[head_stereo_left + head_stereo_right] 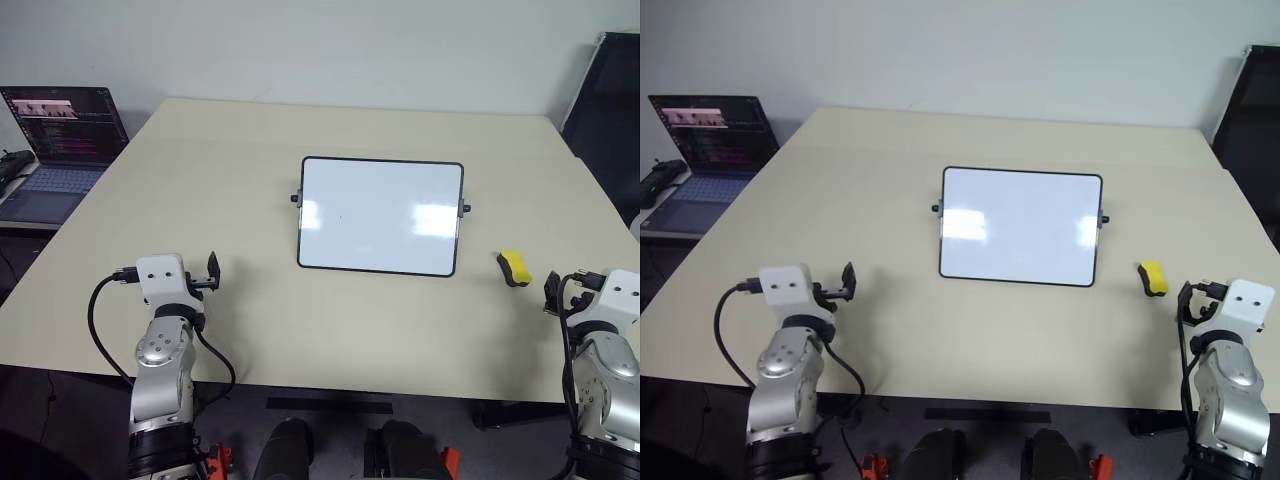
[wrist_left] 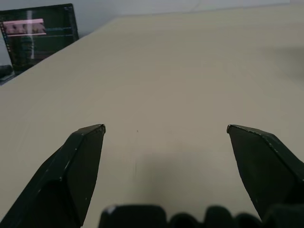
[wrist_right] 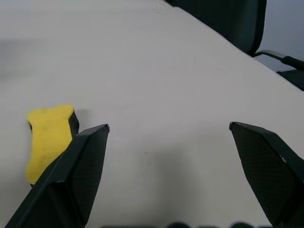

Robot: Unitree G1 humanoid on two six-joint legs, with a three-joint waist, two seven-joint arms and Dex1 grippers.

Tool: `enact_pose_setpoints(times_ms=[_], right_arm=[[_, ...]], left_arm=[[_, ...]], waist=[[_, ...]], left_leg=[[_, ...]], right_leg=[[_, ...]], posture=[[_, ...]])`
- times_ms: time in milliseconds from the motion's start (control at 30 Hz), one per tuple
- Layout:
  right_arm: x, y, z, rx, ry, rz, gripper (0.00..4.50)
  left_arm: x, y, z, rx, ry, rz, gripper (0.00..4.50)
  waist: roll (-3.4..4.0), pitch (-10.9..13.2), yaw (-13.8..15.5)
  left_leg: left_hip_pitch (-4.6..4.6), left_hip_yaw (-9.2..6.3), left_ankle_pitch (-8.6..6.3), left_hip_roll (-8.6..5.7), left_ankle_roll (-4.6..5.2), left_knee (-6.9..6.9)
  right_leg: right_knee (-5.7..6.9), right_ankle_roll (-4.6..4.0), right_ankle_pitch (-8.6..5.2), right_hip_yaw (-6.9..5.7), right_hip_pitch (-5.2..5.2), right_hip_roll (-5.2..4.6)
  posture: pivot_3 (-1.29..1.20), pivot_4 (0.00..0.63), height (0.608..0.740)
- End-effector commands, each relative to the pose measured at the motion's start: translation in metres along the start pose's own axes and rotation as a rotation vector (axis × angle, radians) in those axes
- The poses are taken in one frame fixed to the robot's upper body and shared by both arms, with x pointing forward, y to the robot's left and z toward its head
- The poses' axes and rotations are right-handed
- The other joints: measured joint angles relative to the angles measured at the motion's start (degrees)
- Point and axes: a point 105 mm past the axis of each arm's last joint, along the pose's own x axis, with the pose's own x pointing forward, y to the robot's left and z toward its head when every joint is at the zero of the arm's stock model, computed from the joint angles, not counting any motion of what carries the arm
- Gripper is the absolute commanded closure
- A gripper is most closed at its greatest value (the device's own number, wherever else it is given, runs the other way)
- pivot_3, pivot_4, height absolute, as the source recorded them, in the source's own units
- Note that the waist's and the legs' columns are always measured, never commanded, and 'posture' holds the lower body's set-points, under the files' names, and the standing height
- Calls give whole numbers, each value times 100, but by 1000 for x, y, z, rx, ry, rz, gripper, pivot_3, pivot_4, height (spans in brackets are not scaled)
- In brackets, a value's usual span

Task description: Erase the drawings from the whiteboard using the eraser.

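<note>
Whiteboard (image 1: 380, 215) is seen mid-surface (image 1: 200, 170), eraser (image 1: 513, 267) lying just right of it, while left gripper (image 2: 165, 129) and right gripper (image 3: 168, 126) are held with fingers spread wide, nothing gripped.

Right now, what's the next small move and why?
Probably none: the whiteboard looks wiped clean, the eraser lies on the table beside it, and both the left hand and right hand are open, holding nothing. Likely just hold position.
</note>
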Motion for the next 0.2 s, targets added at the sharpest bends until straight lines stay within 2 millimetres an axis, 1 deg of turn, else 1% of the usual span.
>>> enact_pose_setpoints(times_ms=[33, 200], right_arm=[[-13, -8, 12, -2, -59, -50, 68], [-22, -12, 18, -11, -68, -63, 68]], left_arm=[[3, -13, 17, 15, -68, -27, 0], [2, -21, 17, 5, -65, -48, 0]], waist=[[1, 0, -2], [3, 0, -54]], left_leg=[[-1, 1, 0, 0, 0, -2], [-2, 7, -1, 2, -1, -5]], right_leg=[[0, -1, 0, 2, -2, 1], [0, -3, -1, 6, -7, 1]], posture=[[0, 150, 740], [0, 150, 740]])
